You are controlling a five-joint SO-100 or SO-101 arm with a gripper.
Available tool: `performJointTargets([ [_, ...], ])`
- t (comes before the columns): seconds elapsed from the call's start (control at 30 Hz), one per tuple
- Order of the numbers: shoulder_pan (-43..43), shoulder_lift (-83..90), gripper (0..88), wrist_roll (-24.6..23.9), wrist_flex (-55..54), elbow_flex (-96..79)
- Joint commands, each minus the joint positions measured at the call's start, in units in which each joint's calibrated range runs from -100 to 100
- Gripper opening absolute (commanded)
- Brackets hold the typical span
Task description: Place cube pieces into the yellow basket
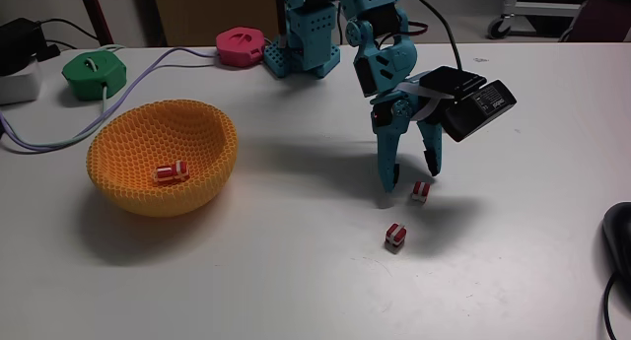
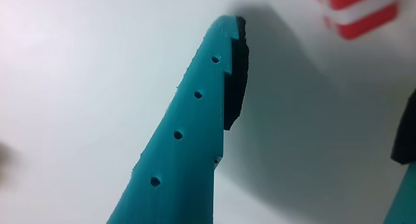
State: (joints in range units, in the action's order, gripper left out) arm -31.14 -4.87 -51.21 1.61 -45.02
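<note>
Honeycomb-mesh plastic yellow basket (image 1: 197, 133), matt teal plastic pincer (image 1: 408, 182), smooth white table (image 1: 296, 271)

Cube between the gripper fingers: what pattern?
Red with a white band, clearest in the wrist view.

Office or lab — white desk (image 1: 296, 281), cables (image 1: 148, 69) (wheeled cart base (image 1: 518, 25)).

Two red-and-white cubes (image 1: 171, 171) lie inside the yellow mesh basket (image 1: 118, 182). Two more rest on the table, one (image 1: 420, 190) near another (image 1: 395, 236).
</note>
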Motion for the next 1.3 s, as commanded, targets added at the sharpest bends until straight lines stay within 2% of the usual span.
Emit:
performJointTargets([
  [0.0,2.9,0.1,37.5,0.4,-0.7,3.0],
  [0.13,4.1,-4.2,30.0,-0.8,-2.7,6.4],
  [0.37,3.3,-10.3,28.5,-2.5,-5.4,10.5],
  [0.43,3.2,-10.7,21.7,-3.9,-4.7,10.3],
  [0.53,3.3,-10.9,1.1,-6.7,-1.5,10.4],
  [0.57,3.6,-10.8,0.0,-6.0,-1.2,10.3],
  [0.67,6.6,-6.7,0.0,-0.1,6.8,12.4],
  [0.77,12.4,1.2,0.0,7.1,25.4,18.7],
  [0.87,21.3,8.7,0.0,13.8,44.4,27.5],
  [0.97,32.0,13.6,0.0,18.5,57.0,35.1],
  [1.23,60.3,14.7,0.0,29.5,68.0,40.9],
  [1.27,62.5,14.4,3.5,30.8,68.1,39.3],
])
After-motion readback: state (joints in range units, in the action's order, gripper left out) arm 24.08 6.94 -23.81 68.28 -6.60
